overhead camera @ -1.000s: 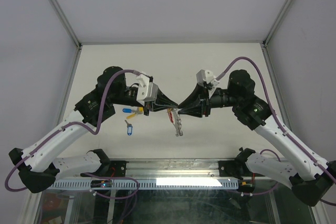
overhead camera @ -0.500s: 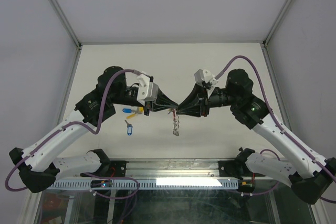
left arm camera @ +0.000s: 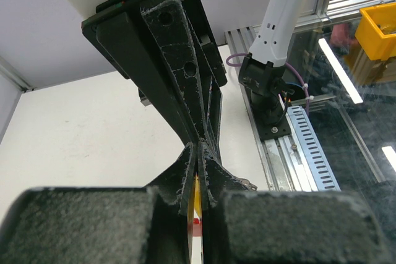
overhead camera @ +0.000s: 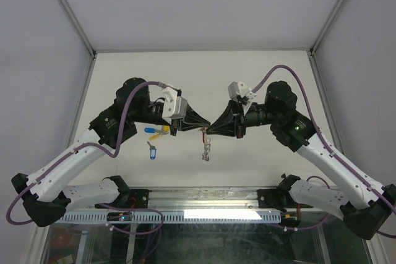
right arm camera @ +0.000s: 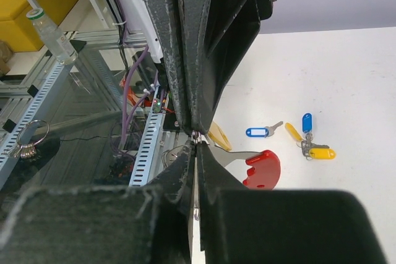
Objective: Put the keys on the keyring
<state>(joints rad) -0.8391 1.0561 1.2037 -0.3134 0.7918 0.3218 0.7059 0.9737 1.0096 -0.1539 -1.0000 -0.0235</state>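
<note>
My right gripper point(overhead camera: 207, 130) has pinched fully closed and edged left toward the left gripper point(overhead camera: 198, 129). The keyring point(overhead camera: 206, 150), dangling beneath both tips, has swung slightly left.

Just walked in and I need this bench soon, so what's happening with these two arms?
Both arms meet above the middle of the table. The left gripper and the right gripper are pinched shut, tip to tip, on the keyring, its beaded chain dangling below them. The keys, tagged blue and yellow, lie on the table beside the left arm, not visibly threaded on yet.
</note>
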